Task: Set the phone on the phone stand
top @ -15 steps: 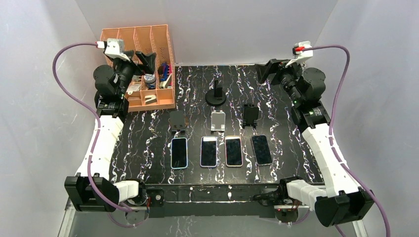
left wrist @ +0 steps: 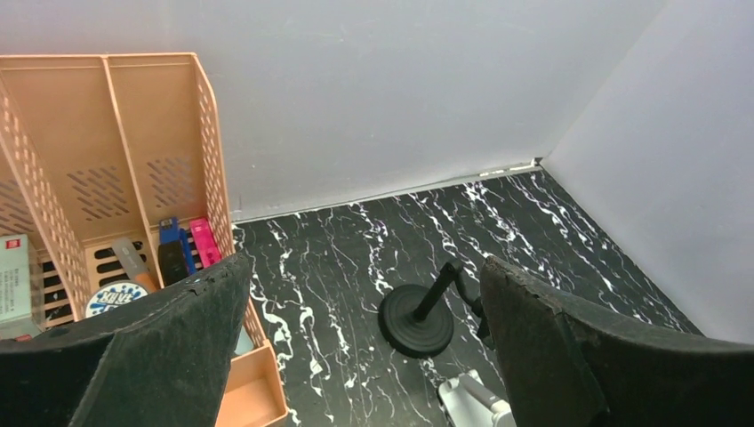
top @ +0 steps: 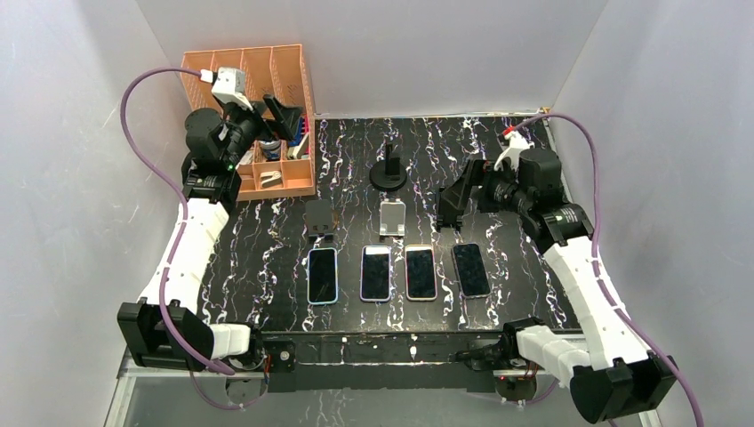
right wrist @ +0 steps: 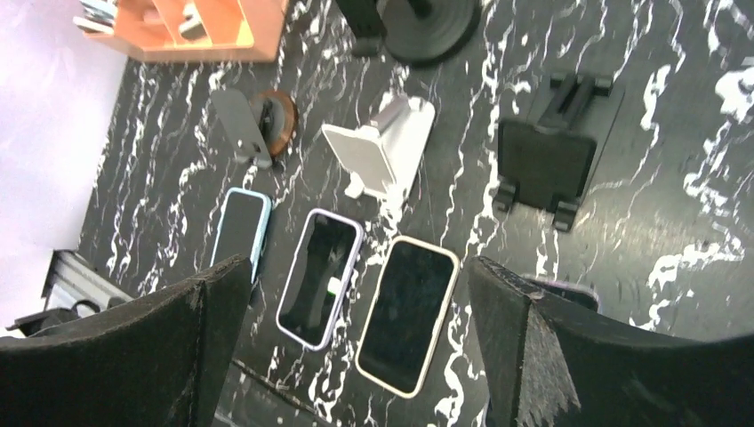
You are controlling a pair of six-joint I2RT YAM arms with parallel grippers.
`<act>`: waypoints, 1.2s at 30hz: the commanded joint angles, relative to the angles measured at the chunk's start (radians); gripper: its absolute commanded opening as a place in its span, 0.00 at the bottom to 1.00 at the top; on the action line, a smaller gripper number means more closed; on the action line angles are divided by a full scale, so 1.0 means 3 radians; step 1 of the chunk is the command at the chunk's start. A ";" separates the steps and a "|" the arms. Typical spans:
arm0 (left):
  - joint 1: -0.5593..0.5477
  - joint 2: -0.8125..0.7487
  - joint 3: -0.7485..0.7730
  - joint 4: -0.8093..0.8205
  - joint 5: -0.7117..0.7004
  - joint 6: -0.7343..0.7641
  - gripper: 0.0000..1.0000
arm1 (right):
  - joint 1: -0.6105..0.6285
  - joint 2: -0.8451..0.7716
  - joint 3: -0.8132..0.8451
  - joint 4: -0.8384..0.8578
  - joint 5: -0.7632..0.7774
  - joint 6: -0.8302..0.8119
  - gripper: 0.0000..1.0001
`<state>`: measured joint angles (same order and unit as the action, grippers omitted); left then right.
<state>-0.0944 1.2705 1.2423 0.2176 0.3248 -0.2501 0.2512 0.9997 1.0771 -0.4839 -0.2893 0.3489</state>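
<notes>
As I judge it, nothing of the job is done yet. The four flat slab phones (top: 421, 271) lie face-up in a row on the black, white-veined bench (top: 525, 267), below and on the near side of my right pincer (top: 455, 197), and I hold none of them. The stands are all bare. The black folding plastic stand (right wrist: 547, 160) sits almost under my right pincer, with the white angled stand (right wrist: 382, 151) just beside it. Further to that side are the grey stand with a brown disc (right wrist: 253, 120) and, beyond the row, the black round-based post stand (left wrist: 416, 318). Picking up a phone, carrying it and setting it on a stand all remain to do. I cannot tell which phone or which stand is meant.

My right arm reaches forward and inward with the wrist bent down, so that its pincer hangs released and spread wide over the stands and looks down on the row. My left arm is raised. My left pincer (top: 283, 116) is also released and empty, high beside the orange perforated plastic organiser (left wrist: 107, 151), and it faces the far wall well away from the phones.
</notes>
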 commanded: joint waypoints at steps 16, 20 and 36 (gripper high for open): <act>0.0003 -0.0056 -0.0620 0.0695 0.0241 -0.0032 0.98 | 0.0027 0.0745 -0.0729 -0.0804 0.0910 0.0252 0.99; 0.0003 0.0051 -0.0509 0.0597 0.0318 0.0051 0.98 | 0.0027 0.0862 -0.0860 -0.0665 0.0997 0.0294 0.99; 0.0001 0.0183 -0.0555 0.0568 0.0379 0.0137 0.98 | 0.0155 0.1505 -0.1016 -0.0434 0.1123 0.0345 0.99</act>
<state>-0.0944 1.3338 1.0611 0.3832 0.4244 -0.2321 0.2859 1.4384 0.7921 -0.6777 0.0536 0.4458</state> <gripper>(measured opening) 0.983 0.985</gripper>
